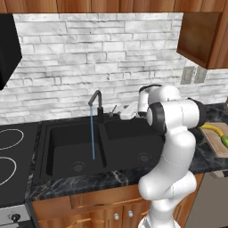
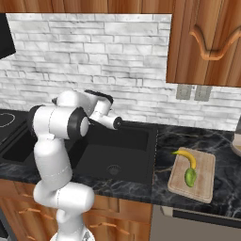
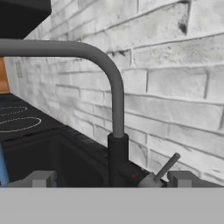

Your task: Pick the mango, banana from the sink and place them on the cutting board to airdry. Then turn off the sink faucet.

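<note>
Water (image 1: 92, 133) ran in a thin blue stream from the sink faucet (image 1: 96, 103) into the left basin of the sink (image 1: 67, 147) in the left base view. The white arm reached toward the faucet from about three o'clock, its hand close to the small lever handle (image 1: 114, 110) at the faucet's base. At the right edge, the banana (image 1: 212, 129) and the mango (image 1: 225, 141) lay on the cutting board (image 1: 217, 149).

From the right base view, both fruits rested on the cutting board (image 2: 203, 181) on the counter, well apart from the sink (image 2: 136, 141): the banana (image 2: 187, 156) at the board's twelve o'clock end, the mango (image 2: 190, 176) just below it near the middle. The basin visible here held no fruit, so the remaining work appeared to be the faucet alone. The hand was aimed left along the sink's back rim toward the faucet.

In the hand view, the gripper (image 3: 111, 179) had its jaws spread wide, holding nothing. The sink faucet (image 3: 117, 131) rose upright almost dead centre between the fingertips (image 3: 40, 178), just beyond them. The lever handle (image 3: 168, 165) lay toward four o'clock of the faucet's base, a thin rod slanting up toward one o'clock, just inside the right finger. Shutting off the water would probably call for a sideways push on that rod rather than a squeeze.
</note>
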{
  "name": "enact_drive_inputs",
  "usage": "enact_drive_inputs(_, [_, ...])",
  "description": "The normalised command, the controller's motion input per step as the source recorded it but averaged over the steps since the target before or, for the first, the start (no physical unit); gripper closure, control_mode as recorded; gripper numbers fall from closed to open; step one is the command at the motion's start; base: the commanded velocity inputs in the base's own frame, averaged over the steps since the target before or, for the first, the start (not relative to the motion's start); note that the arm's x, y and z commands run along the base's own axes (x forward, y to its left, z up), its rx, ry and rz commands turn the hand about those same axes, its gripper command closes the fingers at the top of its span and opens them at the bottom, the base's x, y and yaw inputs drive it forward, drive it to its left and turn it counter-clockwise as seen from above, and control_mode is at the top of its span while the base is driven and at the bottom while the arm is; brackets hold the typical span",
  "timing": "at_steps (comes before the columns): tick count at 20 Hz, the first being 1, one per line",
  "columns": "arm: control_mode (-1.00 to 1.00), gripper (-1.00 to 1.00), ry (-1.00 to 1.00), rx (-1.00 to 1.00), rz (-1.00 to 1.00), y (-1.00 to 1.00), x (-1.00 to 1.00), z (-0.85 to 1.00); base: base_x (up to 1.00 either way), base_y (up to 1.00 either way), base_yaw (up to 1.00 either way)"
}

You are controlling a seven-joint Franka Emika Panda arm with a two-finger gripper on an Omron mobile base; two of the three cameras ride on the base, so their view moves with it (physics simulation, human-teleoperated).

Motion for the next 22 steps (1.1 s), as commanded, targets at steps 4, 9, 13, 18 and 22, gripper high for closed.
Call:
enact_drive_inputs(4, [-1.0,-1.0,0.0,0.01,0.0,0.05,0.26,-0.09,0.0,0.0,0.0])
enact_drive_inputs(9, [-1.0,-1.0,0.0,0.01,0.0,0.13,0.26,-0.07,0.0,0.0,0.0])
enact_drive_inputs(13, [-1.0,-1.0,0.0,0.01,0.0,0.1,0.27,-0.08,0.0,0.0,0.0])
enact_drive_inputs(18, [-1.0,-1.0,0.0,0.0,0.0,0.03,0.28,-0.13,0.0,0.0,0.0])
enact_drive_inputs(22, [-1.0,-1.0,0.0,0.0,0.0,0.0,0.25,-0.17,0.0,0.0,0.0])
